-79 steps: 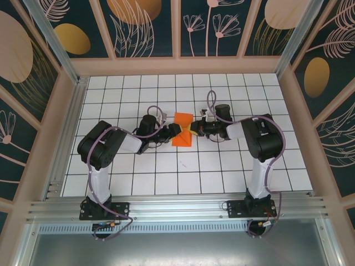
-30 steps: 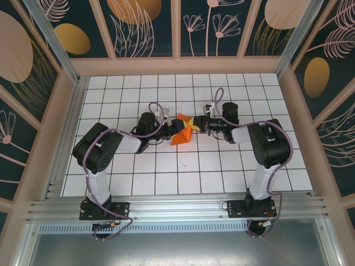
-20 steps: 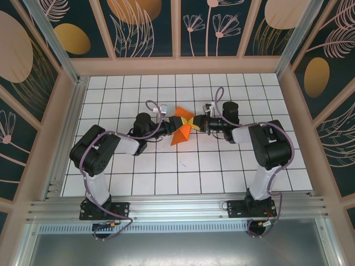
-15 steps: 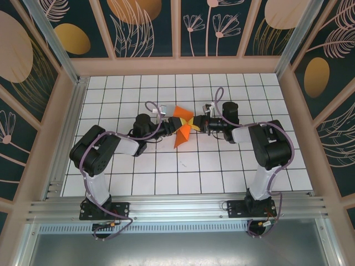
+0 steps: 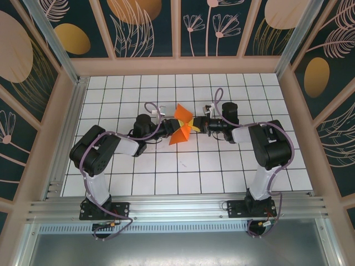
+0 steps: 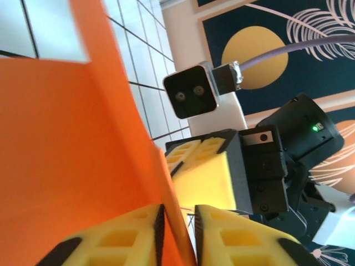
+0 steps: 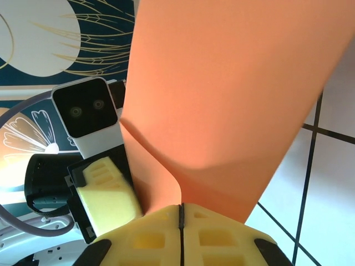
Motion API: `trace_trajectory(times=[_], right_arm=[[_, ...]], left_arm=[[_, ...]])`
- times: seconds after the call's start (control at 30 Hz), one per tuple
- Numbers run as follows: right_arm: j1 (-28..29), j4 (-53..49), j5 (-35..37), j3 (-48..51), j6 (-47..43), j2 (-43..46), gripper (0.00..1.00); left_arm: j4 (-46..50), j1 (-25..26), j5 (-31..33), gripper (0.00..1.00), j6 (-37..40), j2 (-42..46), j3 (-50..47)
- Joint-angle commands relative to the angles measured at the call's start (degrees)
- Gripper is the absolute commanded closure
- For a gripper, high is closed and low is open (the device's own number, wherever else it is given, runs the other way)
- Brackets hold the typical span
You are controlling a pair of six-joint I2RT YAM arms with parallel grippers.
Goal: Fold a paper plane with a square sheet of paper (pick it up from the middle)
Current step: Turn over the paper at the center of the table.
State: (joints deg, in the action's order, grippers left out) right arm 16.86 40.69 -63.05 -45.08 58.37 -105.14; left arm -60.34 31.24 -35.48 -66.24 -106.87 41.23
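The desk (image 5: 222, 172) is a white grid of tiles, walled in by dark panels with painted flowers. My left arm (image 5: 111, 145) and right arm (image 5: 260, 141) reach in from either side and meet over the far middle of it.

Between their ends hangs the paper (image 5: 182, 128), bright orange and partly folded. One flap stands up and a pointed flap slopes down toward the near side. I cannot tell whether its lowest corner touches the tiles.

From my right wrist the paper (image 7: 233, 83) rises as a broad creased sheet straight out of the seam between my yellow pads (image 7: 144, 238). Those pads meet with no gap, so my right jaws are clenched on the paper's edge. Just to the left of the sheet I see one pad (image 7: 108, 194) of my other arm, and its camera (image 7: 86, 111) above that.

From my left wrist the paper (image 6: 66, 166) runs down as a folded edge between my pads (image 6: 111, 244), one on each side and very close. A thin dark line shows beside the sheet, so I cannot tell whether my left jaws are pressing it. Beyond the fold, the right arm's pad (image 6: 205, 172) lies against the paper.
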Motion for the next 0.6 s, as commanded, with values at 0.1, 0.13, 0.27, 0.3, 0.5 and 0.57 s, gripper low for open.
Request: trace_trajectory(times=[0.1, 0.13, 0.27, 0.3, 0.5, 0.57], right_arm=[[0.23, -3.43, 0.79, -1.21, -4.16, 2.50, 0.87], [0.16, -4.22, 1.10, -1.37, -4.57, 2.78, 0.85], [-0.34, -9.65, 3.83, -1.92, -7.90, 5.20, 0.63], [-0.64, -11.20, 4.84, -1.98, -8.77, 6.09, 0.57], [-3.09, -25.75, 17.31, -2.67, -17.78, 14.86, 0.31], [-3.15, -30.37, 24.21, -2.91, -20.82, 17.66, 0.28]], left_arm=[[4.99, 0.04, 1.27, 0.87, 1.69, 1.25, 1.30], [5.47, 0.04, 1.45, 0.89, 1.86, 1.38, 1.35], [10.53, -0.09, 3.55, 0.97, 4.34, 2.90, 2.03], [13.02, -0.13, 4.55, 0.98, 5.57, 3.73, 2.41], [46.19, -0.05, 20.31, 0.97, 21.44, 14.25, 9.64], [59.80, -0.05, 29.66, 0.97, 27.15, 17.00, 13.98]])
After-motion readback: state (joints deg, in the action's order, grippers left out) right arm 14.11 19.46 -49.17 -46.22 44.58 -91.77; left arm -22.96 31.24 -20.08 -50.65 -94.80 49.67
